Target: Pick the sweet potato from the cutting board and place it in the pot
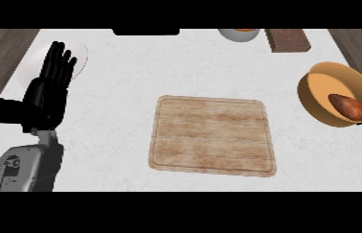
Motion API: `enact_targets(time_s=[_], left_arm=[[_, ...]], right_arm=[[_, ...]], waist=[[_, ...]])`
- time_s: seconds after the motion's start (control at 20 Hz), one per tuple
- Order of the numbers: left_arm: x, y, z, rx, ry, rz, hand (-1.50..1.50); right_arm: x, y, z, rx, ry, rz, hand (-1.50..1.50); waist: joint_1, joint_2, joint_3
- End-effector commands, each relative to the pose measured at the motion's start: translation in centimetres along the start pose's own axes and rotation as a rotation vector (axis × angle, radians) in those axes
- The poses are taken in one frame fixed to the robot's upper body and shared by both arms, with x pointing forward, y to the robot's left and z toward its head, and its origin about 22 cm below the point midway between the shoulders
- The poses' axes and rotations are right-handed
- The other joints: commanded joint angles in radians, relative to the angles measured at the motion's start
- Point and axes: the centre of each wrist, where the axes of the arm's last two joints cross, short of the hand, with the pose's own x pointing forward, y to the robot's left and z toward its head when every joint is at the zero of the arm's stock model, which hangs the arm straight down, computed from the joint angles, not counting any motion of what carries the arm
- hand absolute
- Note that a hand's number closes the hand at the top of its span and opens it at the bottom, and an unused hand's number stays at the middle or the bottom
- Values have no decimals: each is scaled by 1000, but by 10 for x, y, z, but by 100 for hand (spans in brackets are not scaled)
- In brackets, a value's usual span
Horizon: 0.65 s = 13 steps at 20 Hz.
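Your sweet potato (344,106) lies in the pot (308,93), off the cutting board (212,136): job seemingly done, left hand (46,95) resting spread.

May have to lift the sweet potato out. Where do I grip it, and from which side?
Probably pinch the sweet potato across its middle, coming straight down through the open top of the pot. It lies on its side low inside, so the wall blocks any sideways approach.

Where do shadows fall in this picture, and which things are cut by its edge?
Head view: even light, no glare on the white counter; faint shadow below the square wooden cutting board; the round orange pot, holding the reddish-brown sweet potato, is cut by the right edge.
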Motion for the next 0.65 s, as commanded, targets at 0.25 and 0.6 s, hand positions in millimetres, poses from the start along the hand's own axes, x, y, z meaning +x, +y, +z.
enact_targets(time_s=[0.25, 0.6], left_arm=[[6, 0, 4, 16, -12, 7, 0], [-2, -11, 4, 12, 4, 9, 0]], right_arm=[[-30, -100, -8, -44, -35, -27, -150], [-56, -154, 1, -80, -25, -20, -150]], waist=[[3, 1, 1], [2, 1, 1]])
